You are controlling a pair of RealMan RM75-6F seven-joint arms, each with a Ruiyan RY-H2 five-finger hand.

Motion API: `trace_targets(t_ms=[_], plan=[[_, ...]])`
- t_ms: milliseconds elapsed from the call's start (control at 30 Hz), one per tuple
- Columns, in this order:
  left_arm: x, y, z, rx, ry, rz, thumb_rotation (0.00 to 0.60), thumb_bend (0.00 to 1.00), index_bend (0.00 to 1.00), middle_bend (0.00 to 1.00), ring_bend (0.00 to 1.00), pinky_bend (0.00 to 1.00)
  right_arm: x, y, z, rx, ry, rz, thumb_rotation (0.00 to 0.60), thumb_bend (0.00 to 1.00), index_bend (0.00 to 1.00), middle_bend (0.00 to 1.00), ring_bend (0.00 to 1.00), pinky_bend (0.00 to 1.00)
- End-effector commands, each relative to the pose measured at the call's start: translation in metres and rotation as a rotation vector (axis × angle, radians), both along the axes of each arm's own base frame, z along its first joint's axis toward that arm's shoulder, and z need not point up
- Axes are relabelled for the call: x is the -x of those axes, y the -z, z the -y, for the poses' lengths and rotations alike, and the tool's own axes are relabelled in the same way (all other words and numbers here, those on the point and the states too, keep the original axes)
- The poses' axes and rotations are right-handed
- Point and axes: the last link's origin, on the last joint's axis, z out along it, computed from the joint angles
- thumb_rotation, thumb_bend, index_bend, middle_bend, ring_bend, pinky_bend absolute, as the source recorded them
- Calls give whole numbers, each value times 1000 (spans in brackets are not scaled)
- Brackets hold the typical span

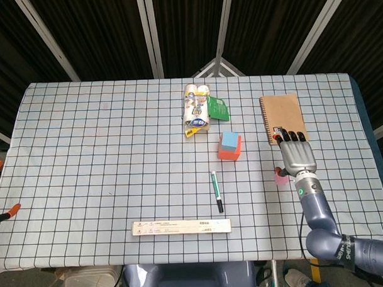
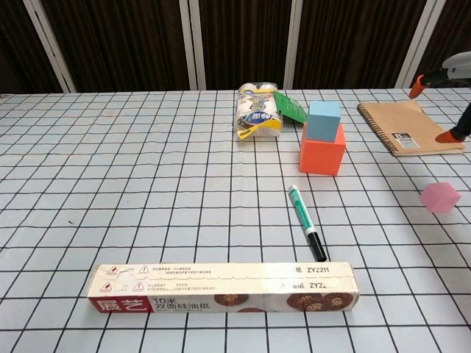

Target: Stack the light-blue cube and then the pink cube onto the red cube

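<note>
The right hand [image 1: 297, 157] hovers with fingers spread, holding nothing, by the pink cube [image 2: 440, 197] on the bench [image 1: 104, 153], near the notebook [image 1: 282, 115]. The light-blue cube [image 1: 230, 140] rests on the red cube [image 1: 228, 154], with a marker [image 1: 215, 191] lying nearby.

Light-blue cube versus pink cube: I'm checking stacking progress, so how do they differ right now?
The light-blue cube sits on the red cube; the pink cube lies on the table. The light-blue cube looks larger than the pink cube. The right hand hovers by the pink cube, away from the light-blue one. Neither is held.
</note>
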Motion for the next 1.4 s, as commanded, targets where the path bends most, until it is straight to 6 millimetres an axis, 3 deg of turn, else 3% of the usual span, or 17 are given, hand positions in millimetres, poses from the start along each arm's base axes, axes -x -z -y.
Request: trace_targets(t_ms=[33,333,1033,1400], plan=[[0,0,1,-2,0,0,600,162,38,0,0,0,24,9,-21,-40,-3,13,600,353,221,0,0,0],[0,-1,2,-7,1,-3,600,162,38,0,0,0,41,32,-29,-75,-4,52,600,353,317,0,0,0],[-1,3,2,-15,-14,-28,600,163,38,0,0,0,72,43,-14,-95,57,54,600,353,337,0,0,0],[-3,7,2,-14,-11,-39,600,163,38,0,0,0,77,48,-12,-114,50,71,600,353,377,0,0,0]])
